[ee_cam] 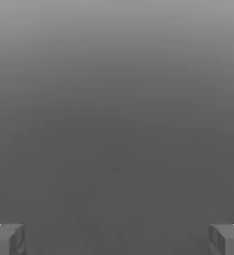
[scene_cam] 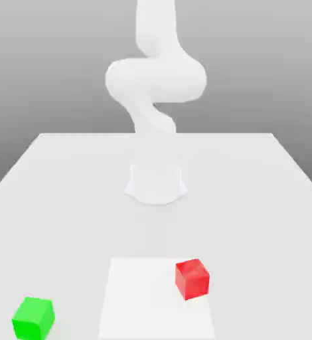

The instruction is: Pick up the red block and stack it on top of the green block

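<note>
Nothing is done yet: the red block sits on the table, near and right; the green block lies well apart, near left. The end effector is spread wide, holding nothing.

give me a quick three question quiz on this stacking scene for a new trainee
1. True or false: the red block already sits on top of the green block.
2. Multiple choice: in the exterior view, where is the green block relative to the red block? A) toward the view's left and nearer the camera B) toward the view's right C) directly behind it
3. Fill in: in the hand view the gripper has its two fingertips far apart with nothing between them, so it is ____.

Key: 1 false, both rest apart on the table. 2 A. 3 open.
</note>
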Controlling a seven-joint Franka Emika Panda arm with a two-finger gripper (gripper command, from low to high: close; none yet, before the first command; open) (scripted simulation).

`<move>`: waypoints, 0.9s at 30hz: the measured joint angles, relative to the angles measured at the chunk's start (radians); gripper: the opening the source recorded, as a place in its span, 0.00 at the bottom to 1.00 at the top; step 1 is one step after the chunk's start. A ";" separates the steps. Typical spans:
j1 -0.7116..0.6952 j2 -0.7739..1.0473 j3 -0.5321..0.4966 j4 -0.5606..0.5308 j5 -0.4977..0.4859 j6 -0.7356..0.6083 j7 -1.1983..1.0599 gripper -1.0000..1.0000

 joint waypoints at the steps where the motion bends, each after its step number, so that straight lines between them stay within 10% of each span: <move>1: 0.009 0.042 -0.001 -0.022 0.003 0.024 -0.011 0.50; 26: 0.139 0.954 0.018 -0.367 -0.024 0.605 -0.144 0.50; 27: 0.140 0.974 0.017 -0.365 -0.025 0.622 -0.143 0.00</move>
